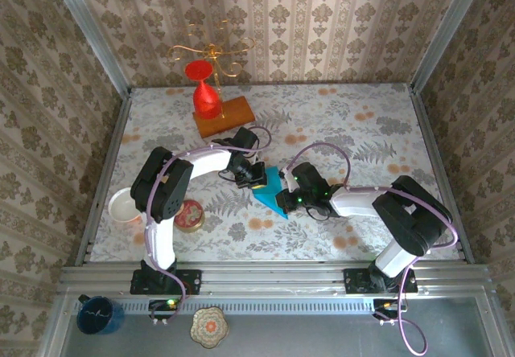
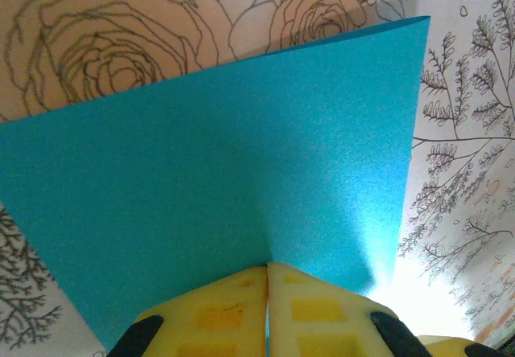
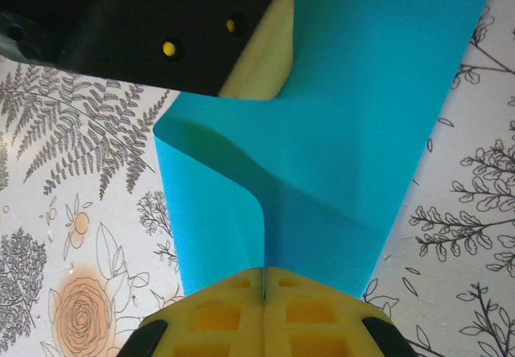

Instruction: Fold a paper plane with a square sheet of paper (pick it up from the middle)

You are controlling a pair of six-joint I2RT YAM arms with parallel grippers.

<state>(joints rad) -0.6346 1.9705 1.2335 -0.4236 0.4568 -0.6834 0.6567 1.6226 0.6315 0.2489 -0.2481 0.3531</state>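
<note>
The square sheet of paper (image 1: 269,186) is teal-blue and lies on the table's middle between both arms. My left gripper (image 1: 256,175) is shut on its left edge. In the left wrist view the yellow pads (image 2: 233,309) meet on the sheet (image 2: 241,156), which spreads flat ahead. My right gripper (image 1: 288,198) is shut on the opposite edge. From the right wrist its pads (image 3: 306,313) pinch the paper (image 3: 362,132), which curls into a soft bend on the left. The left gripper's black finger (image 3: 153,27) shows at the top there.
A red glass (image 1: 205,92) stands on an orange wooden block (image 1: 225,117) at the back, with a gold wire stand (image 1: 211,51) behind it. A white bowl (image 1: 125,207) and a round tin (image 1: 191,215) sit by the left arm. Patterned walls enclose the table.
</note>
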